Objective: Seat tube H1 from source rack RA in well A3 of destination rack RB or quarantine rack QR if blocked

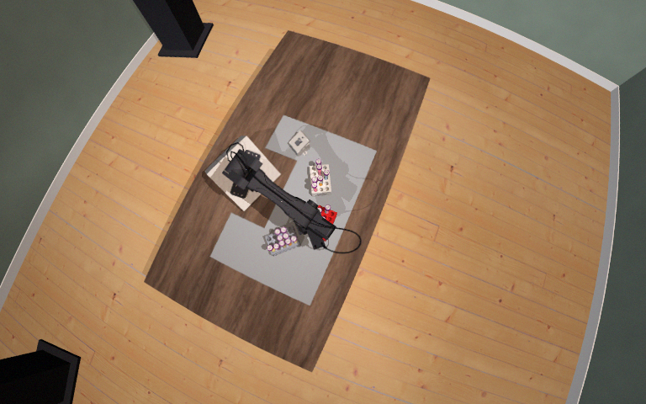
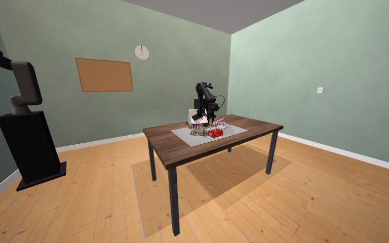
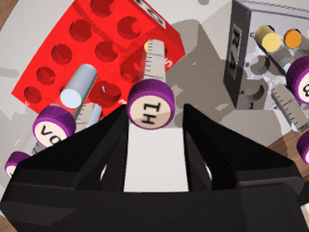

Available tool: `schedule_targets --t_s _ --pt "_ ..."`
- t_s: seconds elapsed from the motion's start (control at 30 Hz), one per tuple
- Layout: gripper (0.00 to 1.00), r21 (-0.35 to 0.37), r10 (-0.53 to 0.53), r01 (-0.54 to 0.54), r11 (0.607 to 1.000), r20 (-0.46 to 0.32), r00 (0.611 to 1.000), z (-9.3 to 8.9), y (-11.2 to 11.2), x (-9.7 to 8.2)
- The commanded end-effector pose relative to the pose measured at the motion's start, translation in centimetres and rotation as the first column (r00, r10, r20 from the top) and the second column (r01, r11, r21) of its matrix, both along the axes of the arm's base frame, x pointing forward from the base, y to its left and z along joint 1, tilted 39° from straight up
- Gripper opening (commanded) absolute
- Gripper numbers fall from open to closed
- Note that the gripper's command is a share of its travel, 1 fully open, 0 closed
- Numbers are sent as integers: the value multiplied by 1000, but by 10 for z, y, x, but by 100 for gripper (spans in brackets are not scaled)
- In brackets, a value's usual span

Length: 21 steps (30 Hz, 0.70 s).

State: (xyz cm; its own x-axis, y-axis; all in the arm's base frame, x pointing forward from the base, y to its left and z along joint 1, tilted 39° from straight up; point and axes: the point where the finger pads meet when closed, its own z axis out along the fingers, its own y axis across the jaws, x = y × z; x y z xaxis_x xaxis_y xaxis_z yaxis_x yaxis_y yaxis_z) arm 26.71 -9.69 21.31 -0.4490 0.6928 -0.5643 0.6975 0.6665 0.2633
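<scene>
Tube H1, purple-capped, stands upright with its lower end at a corner well of the red rack QR. How deep it sits I cannot tell. My gripper is slightly open around the H1 cap, with a narrow gap showing on the cap's right side. Grey rack RA stands to the right in the wrist view and holds several purple-capped tubes. White rack RB stands beyond QR and holds several tubes. The well A3 is too small to make out.
A tube marked V0 stands near the left fingertip, with a light-blue cylinder beside it. A small white box stands on the grey mat beyond RB. The arm hangs over part of QR in the top view.
</scene>
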Motion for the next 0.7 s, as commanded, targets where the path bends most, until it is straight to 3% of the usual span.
schedule_targets --t_s 0.0,0.07,0.67 --pt "30 -5 2 -2 1000 11 1000 4 -1 1" --pt "30 -17 7 -6 1000 35 999 20 2 -4" --pt "30 -14 1 0 1000 38 999 52 14 -30"
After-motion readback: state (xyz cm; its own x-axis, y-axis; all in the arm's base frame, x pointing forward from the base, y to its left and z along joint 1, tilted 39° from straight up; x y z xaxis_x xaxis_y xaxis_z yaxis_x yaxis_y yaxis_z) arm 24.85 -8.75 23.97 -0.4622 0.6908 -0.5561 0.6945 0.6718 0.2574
